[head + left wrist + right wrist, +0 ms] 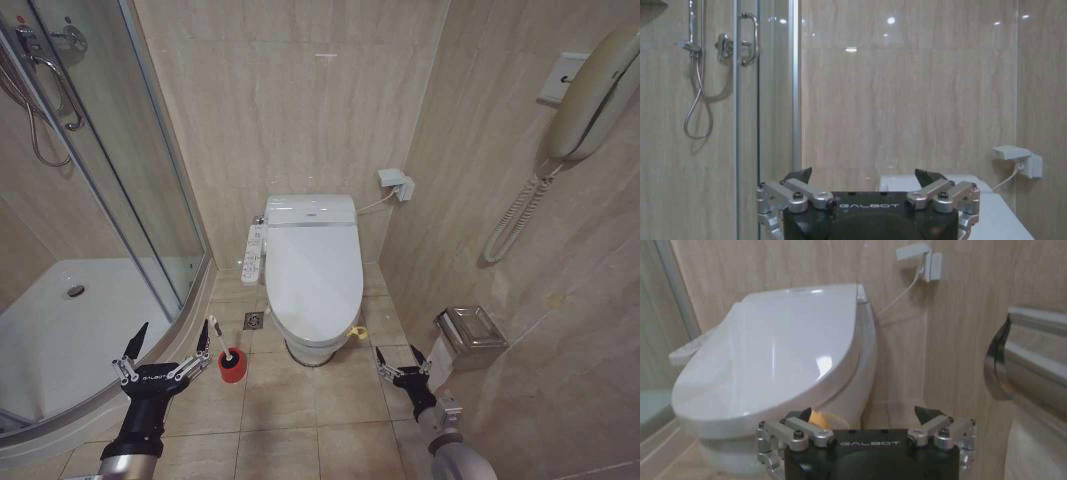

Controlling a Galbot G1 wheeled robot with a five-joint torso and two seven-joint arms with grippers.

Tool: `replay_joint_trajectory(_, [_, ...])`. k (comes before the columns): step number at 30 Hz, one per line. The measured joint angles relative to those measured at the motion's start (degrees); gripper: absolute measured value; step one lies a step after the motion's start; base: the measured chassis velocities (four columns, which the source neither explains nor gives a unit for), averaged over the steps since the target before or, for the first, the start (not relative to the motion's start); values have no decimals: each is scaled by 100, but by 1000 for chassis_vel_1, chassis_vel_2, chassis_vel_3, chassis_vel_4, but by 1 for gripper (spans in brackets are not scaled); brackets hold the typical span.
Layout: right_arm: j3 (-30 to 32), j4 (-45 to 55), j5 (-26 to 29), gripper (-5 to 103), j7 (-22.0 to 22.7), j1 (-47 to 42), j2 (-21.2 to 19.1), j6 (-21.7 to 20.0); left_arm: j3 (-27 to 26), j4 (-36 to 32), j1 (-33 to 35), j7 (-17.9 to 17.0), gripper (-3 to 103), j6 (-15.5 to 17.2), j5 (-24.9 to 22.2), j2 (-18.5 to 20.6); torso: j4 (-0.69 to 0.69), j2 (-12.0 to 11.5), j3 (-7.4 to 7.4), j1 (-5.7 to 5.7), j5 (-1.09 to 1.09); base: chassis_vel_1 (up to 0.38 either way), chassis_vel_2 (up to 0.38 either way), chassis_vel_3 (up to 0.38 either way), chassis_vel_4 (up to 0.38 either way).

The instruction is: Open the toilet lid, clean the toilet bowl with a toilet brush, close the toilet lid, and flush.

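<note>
The toilet lid [313,270] lies shut over the white toilet, so the toilet bowl is hidden beneath it. A small yellow strap [357,332] sticks out low at the right side of the toilet's base. The toilet brush [213,331] stands in its red cup [231,366] on the floor, left of the toilet's base. My left gripper [172,335] hangs open just left of the brush handle, holding nothing. My right gripper [400,353] is open and empty, low at the toilet's front right. In the right wrist view that gripper [867,412] faces the shut lid [787,350]. The left gripper [864,175] points at the back wall.
A curved glass shower door [120,180] and a white shower tray [70,320] close off the left. A long control panel [253,252] runs along the toilet's left side, with a floor drain [253,321] below. A metal paper holder [470,335] and a wall phone [590,95] hang on the right wall.
</note>
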Motion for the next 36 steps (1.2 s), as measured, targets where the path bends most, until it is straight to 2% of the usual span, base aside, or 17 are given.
replay_joint_trajectory(13, [18, -107, -153, 100, -96, -92, 55, 227, 0, 0, 0, 0, 100, 0, 0, 0, 0, 1, -1, -2, 0, -23, 19, 25, -27])
replay_joint_trajectory(23, [55, -51, -148, 100, -104, -197, 46, 298, 0, 0, 1, 0, 100, 0, 0, 0, 2, 0, 0, 1, 1, -180, 195, 187, -187])
replay_joint_trajectory(26, [132, -90, -165, 100, -104, -251, 76, 484, 0, 0, 0, 0, 100, 0, 0, 0, 0, -1, 1, 3, 0, -200, 190, 188, -198])
replay_joint_trajectory(36, [290, -29, -263, 100, -111, -541, 74, 342, 0, 0, 1, 0, 100, 0, 0, 0, 0, 1, -1, -3, 0, -57, 46, 49, -31])
